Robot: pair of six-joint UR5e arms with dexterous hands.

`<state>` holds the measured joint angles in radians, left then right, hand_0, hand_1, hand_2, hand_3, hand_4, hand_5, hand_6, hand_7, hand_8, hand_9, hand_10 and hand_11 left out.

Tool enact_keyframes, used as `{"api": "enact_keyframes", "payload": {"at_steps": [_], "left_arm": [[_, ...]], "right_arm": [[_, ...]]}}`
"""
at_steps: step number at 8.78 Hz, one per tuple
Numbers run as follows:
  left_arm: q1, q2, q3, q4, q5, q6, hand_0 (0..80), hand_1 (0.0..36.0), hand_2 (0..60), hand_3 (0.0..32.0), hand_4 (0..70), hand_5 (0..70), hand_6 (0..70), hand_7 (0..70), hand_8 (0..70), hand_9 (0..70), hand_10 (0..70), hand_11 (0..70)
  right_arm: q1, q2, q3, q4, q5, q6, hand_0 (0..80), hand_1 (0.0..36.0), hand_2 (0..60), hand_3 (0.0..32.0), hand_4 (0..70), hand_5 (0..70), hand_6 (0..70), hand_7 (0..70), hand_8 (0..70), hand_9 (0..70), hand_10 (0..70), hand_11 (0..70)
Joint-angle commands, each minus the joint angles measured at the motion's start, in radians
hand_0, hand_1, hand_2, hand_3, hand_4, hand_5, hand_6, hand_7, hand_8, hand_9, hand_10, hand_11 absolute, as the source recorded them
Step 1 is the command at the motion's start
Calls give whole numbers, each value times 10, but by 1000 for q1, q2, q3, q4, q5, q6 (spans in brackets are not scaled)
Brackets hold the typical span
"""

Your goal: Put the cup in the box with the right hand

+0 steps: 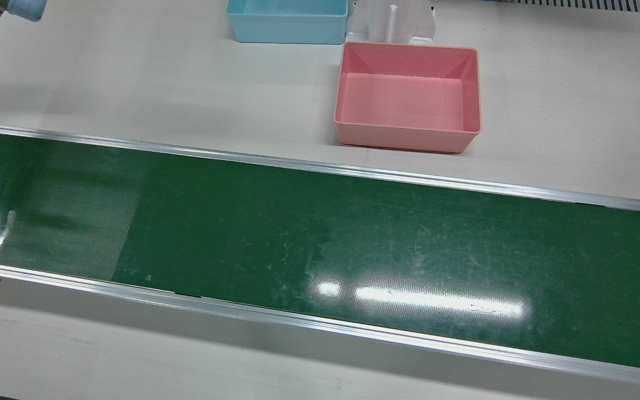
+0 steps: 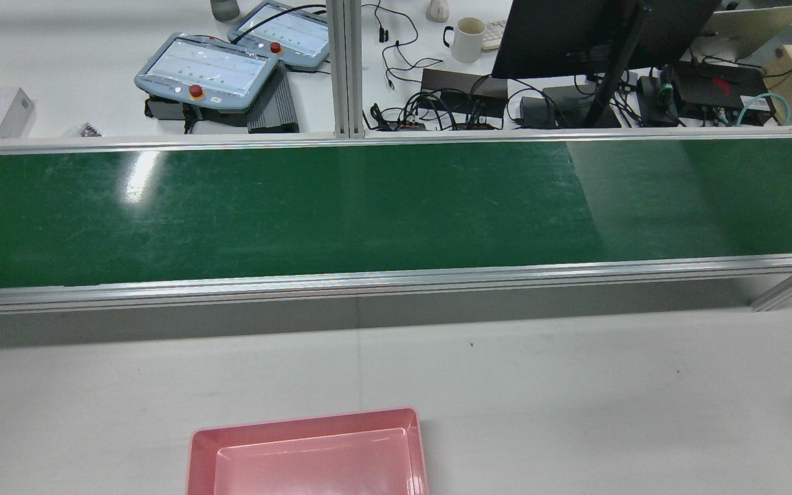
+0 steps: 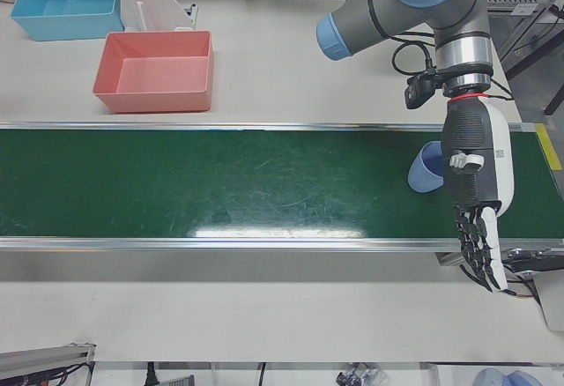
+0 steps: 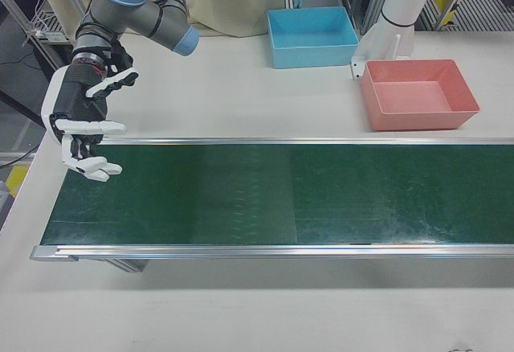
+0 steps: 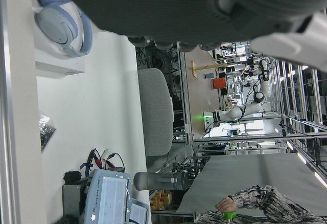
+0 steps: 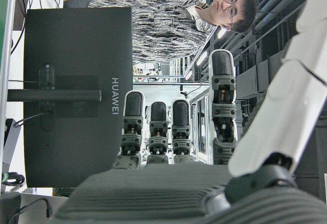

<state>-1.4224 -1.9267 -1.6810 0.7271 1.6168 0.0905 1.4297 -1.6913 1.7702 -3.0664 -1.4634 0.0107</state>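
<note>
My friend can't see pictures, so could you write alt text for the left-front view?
A robot's left hand hangs open over a green conveyor belt, beside a blue cup standing upright on it. An empty pink box and a blue box sit on the white table beyond.

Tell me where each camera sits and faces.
Front view: above operators' side, looking down at green belt and pink box; a bit of arm in the top left corner.
Rear view: high behind robot, facing operators' desk; no arm.
Left-front view: operators' side, left hand beside blue cup.
Right-front view: operators' side, right hand over belt end.
Left hand view: sideways, palm edge, headphones.
Right hand view: sideways, fingers, monitor.
Shared: pink box, in all fixed views.
</note>
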Motion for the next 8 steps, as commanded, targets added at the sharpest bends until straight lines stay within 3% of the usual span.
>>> {"api": "enact_keyframes", "payload": {"at_steps": [1, 8], "left_arm": [[-1, 0, 0, 0, 0, 0, 0, 0, 0, 0, 0, 0, 0, 0, 0, 0, 0, 0], [-1, 0, 0, 0, 0, 0, 0, 0, 0, 0, 0, 0, 0, 0, 0, 0, 0, 0]], "right_arm": [[-2, -1, 0, 0, 0, 0, 484, 102, 54, 0, 580, 48, 137, 493, 177, 290, 225, 327], [-2, 1, -6, 2, 0, 0, 485, 103, 59, 0, 590, 49, 138, 496, 179, 294, 233, 338]]}}
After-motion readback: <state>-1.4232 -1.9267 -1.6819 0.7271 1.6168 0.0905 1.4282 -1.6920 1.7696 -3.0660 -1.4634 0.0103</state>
